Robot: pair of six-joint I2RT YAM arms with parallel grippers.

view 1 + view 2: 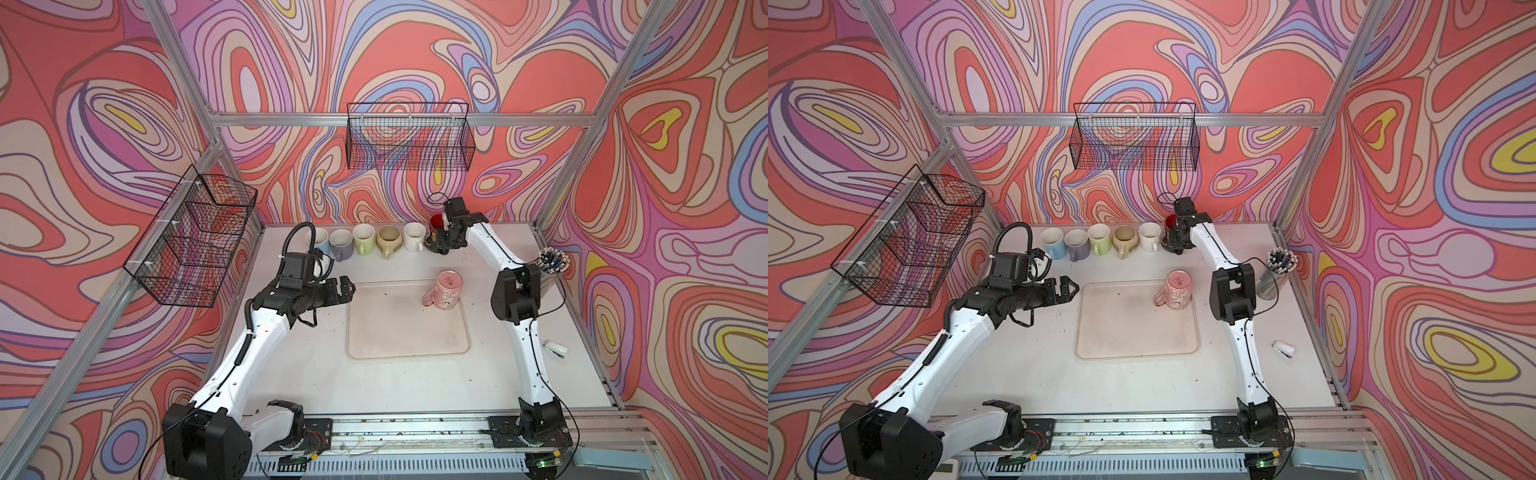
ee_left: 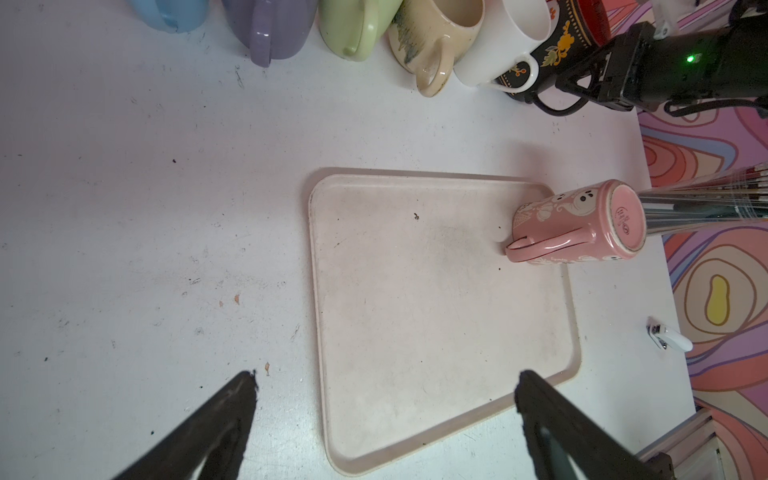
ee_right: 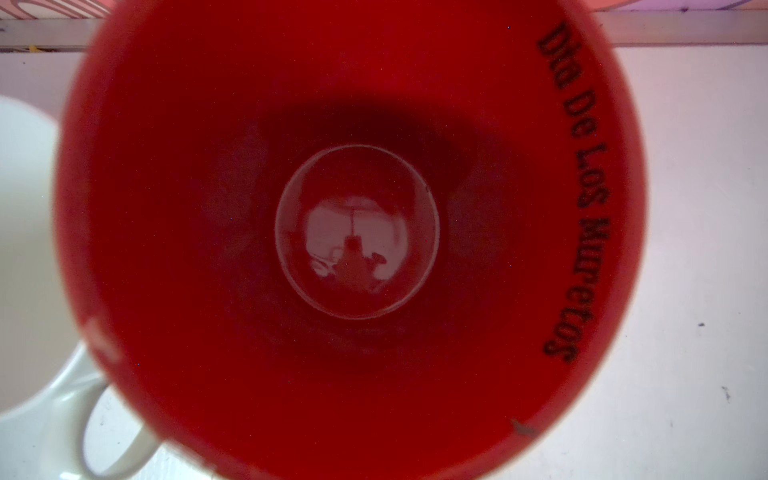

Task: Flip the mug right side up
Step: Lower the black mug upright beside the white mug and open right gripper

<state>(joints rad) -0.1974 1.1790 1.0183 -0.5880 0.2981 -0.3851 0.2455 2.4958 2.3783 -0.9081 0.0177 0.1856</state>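
One mug stands inverted: the pink ceramic mug with white motifs sits base-up at the far right corner of the beige plastic tray, untouched. The left gripper hangs spread wide beside the tray. The right gripper sits at the black, red-lined mug, and its grip cannot be told. By this evidence the turning is not begun.

The tray lies at the middle of the table. 1 inverted mug stands on the tray's far right corner. A row of 6 mugs stands upright along the table's back edge, behind the tray. The right gripper is at the rightmost mug of that row. The left gripper is just left of the tray's far left corner. A pen holder stands at the table's right edge, with a stapler nearer the front on the same side. 1 side basket hangs on the left wall and 1 rear basket on the back wall.
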